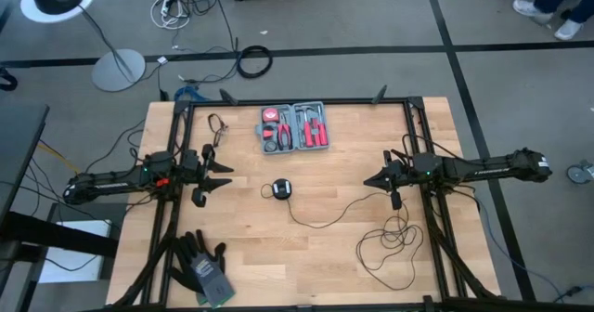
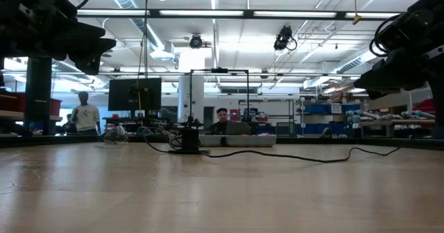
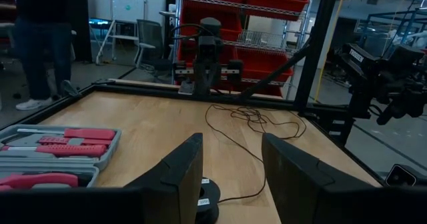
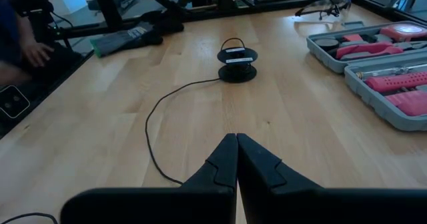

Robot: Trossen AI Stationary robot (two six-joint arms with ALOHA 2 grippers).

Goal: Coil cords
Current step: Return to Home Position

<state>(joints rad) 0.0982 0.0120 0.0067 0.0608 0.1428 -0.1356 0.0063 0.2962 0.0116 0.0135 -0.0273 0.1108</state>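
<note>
Now | left end effector [image 1: 225, 175] apart | right end effector [image 1: 367, 180] together | black wire [image 1: 325, 222] sprawled loose

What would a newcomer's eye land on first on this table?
A small black spool sits in the middle of the table, its thin black wire trailing to a loose tangle near the shut right gripper. The open red tool kit lies beyond it, and the open left gripper hangs opposite.

1 wire [image 1: 316, 226], 1 spool [image 1: 279, 189], 1 toolkit [image 1: 295, 127]
</note>
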